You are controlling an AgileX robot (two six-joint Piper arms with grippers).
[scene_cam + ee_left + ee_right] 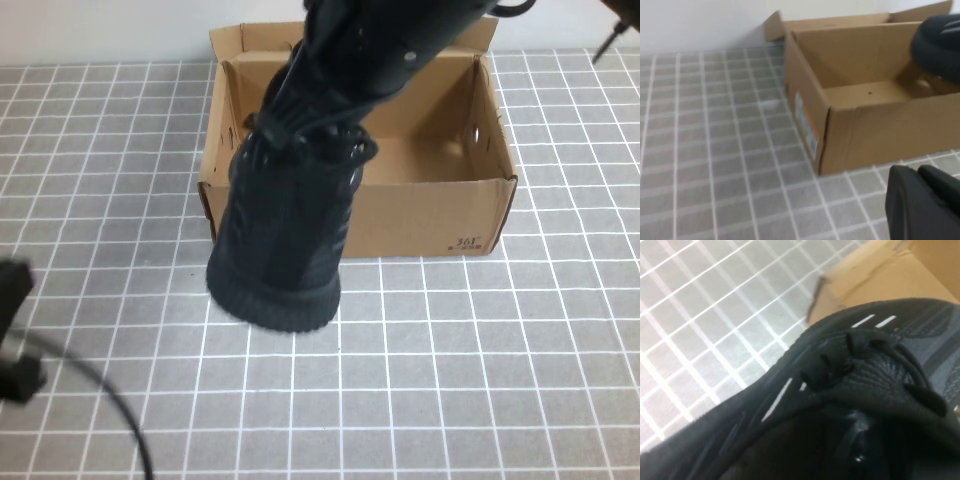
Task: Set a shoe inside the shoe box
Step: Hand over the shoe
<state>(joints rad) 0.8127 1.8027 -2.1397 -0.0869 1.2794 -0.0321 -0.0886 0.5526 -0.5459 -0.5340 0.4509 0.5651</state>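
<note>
The black shoe (pixel 285 240) hangs toe-down in the air over the near left corner of the shoe box (pixel 430 215), the right gripper (pixel 300 125) clenched on its collar from above. The left gripper (pixel 922 205) moves closed, high up, well left of the box.

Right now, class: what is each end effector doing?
Left end effector: closed, empty, moving high at the left.
Right end effector: closed, holding the shoe before the shoe box.
</note>
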